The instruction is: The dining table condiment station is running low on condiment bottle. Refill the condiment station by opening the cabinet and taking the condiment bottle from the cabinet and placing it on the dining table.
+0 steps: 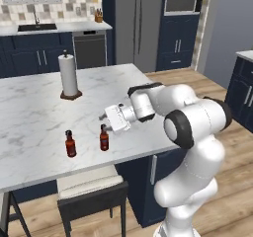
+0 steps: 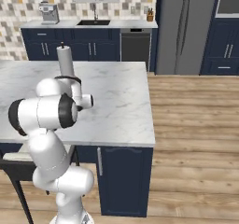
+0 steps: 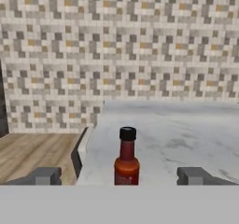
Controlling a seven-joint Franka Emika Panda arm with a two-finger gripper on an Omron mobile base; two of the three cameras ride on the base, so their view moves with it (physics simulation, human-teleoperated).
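Releasing the condiment bottle (image 1: 104, 138) cleanly is the step in hand, as we judge it; it stands upright on the dining table (image 1: 29, 107), low and centre-left in the left base view, just beside a near-identical second bottle (image 1: 70, 144) to its left. In the hand view the bottle (image 3: 126, 160) sits at bottom centre, between the two fingertips (image 3: 44, 175), which stand spread wide and clear of its body on both sides; we see no contact. To finish well, we recommend backing the gripper (image 1: 107, 118) straight away along its own axis, keeping the fingers spread and level so neither tip brushes the narrow neck or tips the bottle toward its neighbour; avoid any sideways sweep. The arm (image 1: 190, 125) rises from the lower right of the left base view, elbow bent high, forearm reaching leftward over the table edge; the hand lies roughly horizontal, just above and right of the bottle's cap. A paper towel roll (image 1: 68, 76) stands well apart, upper left.
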